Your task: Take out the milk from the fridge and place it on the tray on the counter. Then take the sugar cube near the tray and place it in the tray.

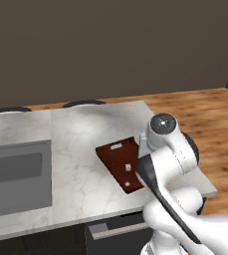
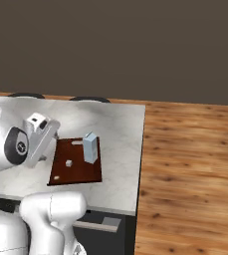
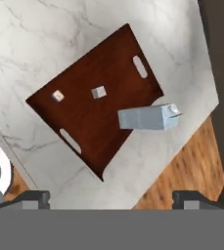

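Both placings look done: the milk (image 2: 90, 147) stands upright on the tray (image 2: 85, 172), at the edge nearest the surface's (image 2: 120, 144) right rim, and the sugar cube (image 3: 99, 92) lies on the tray's bare middle, well apart from the carton. A second small pale speck (image 3: 58, 95) sits further along the tray; it is too small to tell what it is, perhaps a chip or another cube. The tool (image 3: 111, 197) hangs high, looking slantwise down at the tray, its two tips spread wide with nothing between them. In my judgement the step in hand is the retreat after the last release, and what remains calls only for lifting clear without brushing the carton, which is tall and narrow and would probably topple at a nudge. The tray lies skewed on the surface near its front right corner, one corner close to the front edge, with the wooden floor (image 2: 195, 174) beyond the drop. Open marble stretches to the left toward the sink (image 1: 16, 177), so there is ample room upward and leftward for the arm to withdraw
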